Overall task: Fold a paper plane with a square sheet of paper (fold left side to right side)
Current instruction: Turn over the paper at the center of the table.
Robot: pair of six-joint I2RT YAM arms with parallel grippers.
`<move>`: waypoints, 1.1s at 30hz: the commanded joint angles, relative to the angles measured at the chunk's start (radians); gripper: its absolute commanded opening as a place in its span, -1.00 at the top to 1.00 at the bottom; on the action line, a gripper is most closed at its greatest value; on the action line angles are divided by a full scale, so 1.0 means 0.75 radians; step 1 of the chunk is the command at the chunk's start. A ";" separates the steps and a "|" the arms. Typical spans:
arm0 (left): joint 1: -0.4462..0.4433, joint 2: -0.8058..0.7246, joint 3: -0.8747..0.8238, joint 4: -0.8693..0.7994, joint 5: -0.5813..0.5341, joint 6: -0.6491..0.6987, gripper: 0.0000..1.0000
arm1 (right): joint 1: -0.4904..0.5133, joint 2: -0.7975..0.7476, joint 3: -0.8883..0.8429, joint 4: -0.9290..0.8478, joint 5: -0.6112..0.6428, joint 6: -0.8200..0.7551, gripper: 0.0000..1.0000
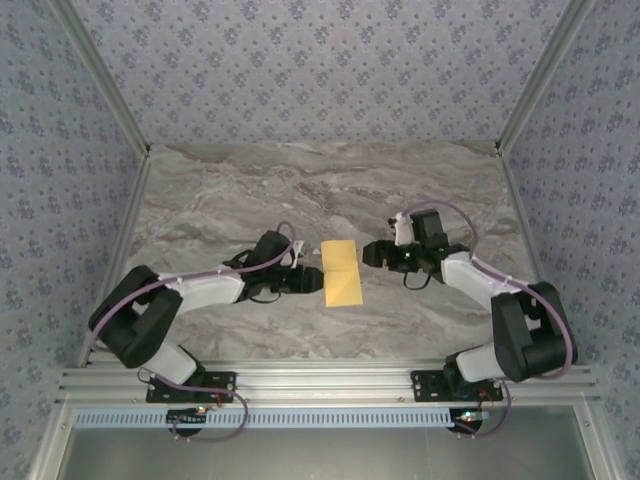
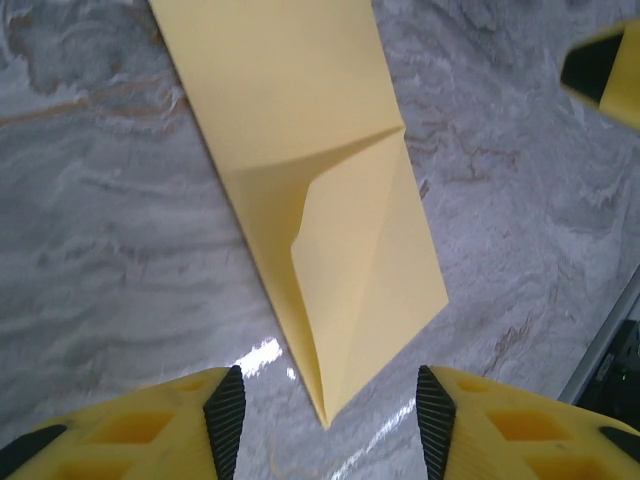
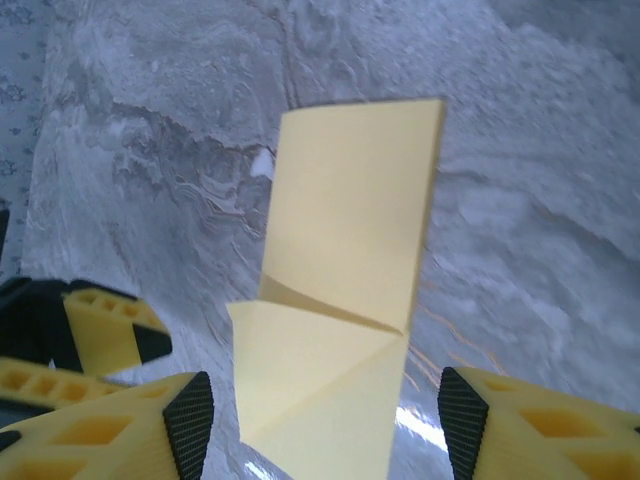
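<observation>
The square sheet of paper [image 1: 342,272] lies flat on the marble table, folded into a narrow yellow-orange strip with a diagonal flap creased across one end. My left gripper [image 1: 315,280] sits just left of the strip's near end, and my right gripper [image 1: 368,253] just right of its far end. In the left wrist view the paper [image 2: 320,200] points a corner between the open left gripper [image 2: 330,425] without touching either pad. The right wrist view has the paper's [image 3: 350,230] flapped end lying between the wide-open right gripper [image 3: 325,425], loose.
The grey marble tabletop [image 1: 250,190] is bare around the paper. Patterned walls enclose three sides, and an aluminium rail [image 1: 320,385] with the arm bases runs along the near edge. The left gripper's yellow fingers [image 3: 100,330] show at the left of the right wrist view.
</observation>
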 commanded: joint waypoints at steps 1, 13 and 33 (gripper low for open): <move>0.013 0.109 0.099 0.097 0.076 0.006 -0.02 | -0.001 -0.089 -0.085 -0.020 -0.006 0.035 -0.32; 0.012 0.335 0.236 0.103 0.103 0.011 0.28 | 0.005 -0.248 -0.210 -0.058 -0.022 0.067 -0.31; 0.011 0.194 0.144 0.064 -0.040 0.031 0.81 | 0.124 0.110 -0.103 0.334 -0.178 0.293 -0.41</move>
